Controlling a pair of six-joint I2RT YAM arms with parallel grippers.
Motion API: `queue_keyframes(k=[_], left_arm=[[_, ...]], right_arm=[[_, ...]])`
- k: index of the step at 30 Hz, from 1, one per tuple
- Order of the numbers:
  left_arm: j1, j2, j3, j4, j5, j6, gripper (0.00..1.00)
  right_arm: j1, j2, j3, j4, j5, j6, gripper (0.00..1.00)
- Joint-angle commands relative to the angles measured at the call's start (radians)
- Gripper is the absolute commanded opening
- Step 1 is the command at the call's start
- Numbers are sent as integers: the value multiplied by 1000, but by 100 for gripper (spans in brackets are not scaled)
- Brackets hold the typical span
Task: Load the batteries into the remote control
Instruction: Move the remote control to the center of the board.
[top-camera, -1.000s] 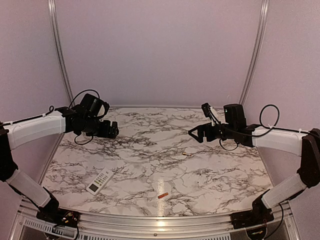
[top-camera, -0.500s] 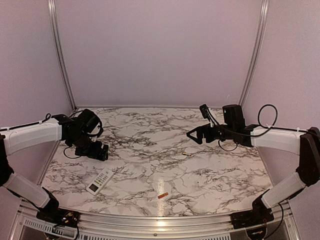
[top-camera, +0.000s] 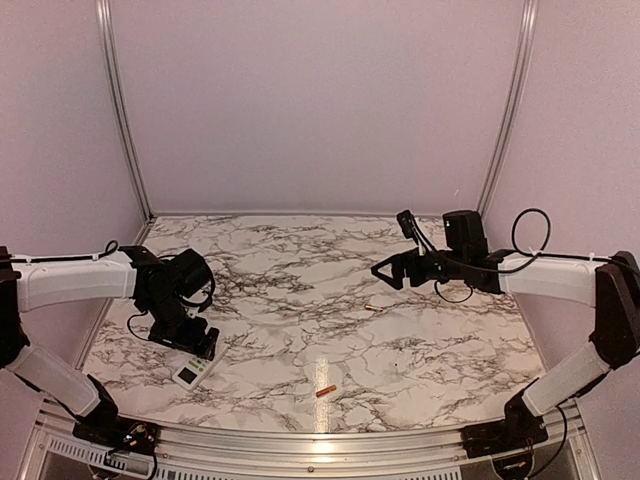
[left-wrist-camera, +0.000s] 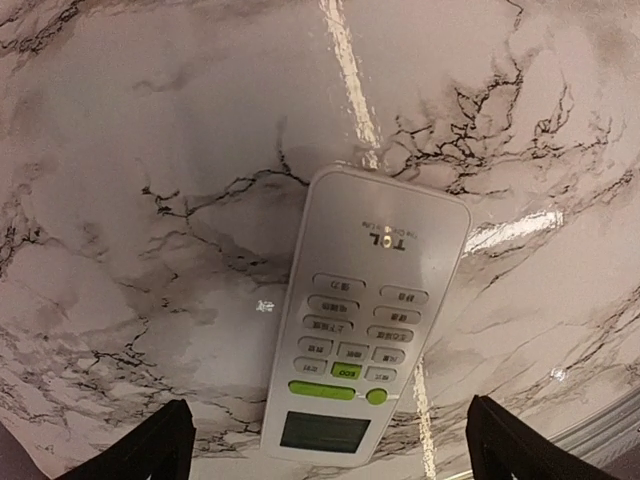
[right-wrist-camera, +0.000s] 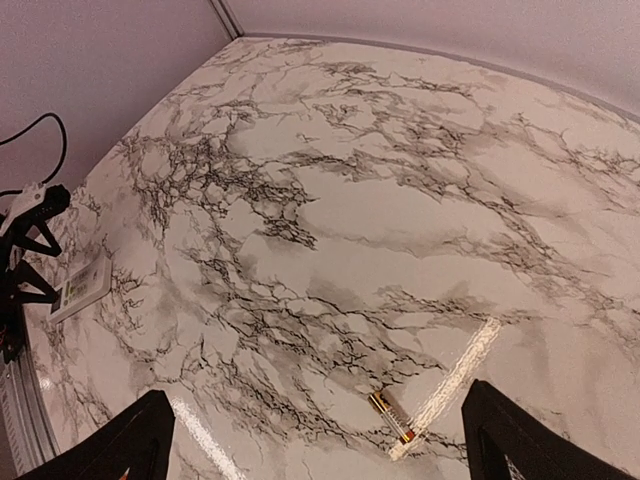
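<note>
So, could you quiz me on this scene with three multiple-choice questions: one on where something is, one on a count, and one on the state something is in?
1. Where is the left gripper?
A) at the table's far right corner
B) right above the remote control
C) against the back wall

2. How many batteries lie loose on the table?
A) one
B) four
C) two

3. How does the remote control lie?
A) buttons up
B) buttons down
C) standing on its edge

Answers:
1 B: the left wrist view looks straight down on the remote control between the open jaws.
2 C: an orange battery lies near the front and a gold battery further back and right.
3 A: its buttons and display show.
</note>
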Motion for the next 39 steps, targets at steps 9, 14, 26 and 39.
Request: queue_keyframes(k=[9,14,26,39], left_arm=[[-102,95,-35,-18,-66,-52,88],[-127,122,-35,-19,-75,-57,78],[-136,155,-30,-18,-110,-71,74],[-143,207,-30,17,-38,-30,53]], right_arm=[[-6,4,18,32,-20,3,99],[-6,0,11,37,-19,2,99],[-5,-19,1,32,-9,-7,99],[-6,-36,-8,26,1,-12,99]])
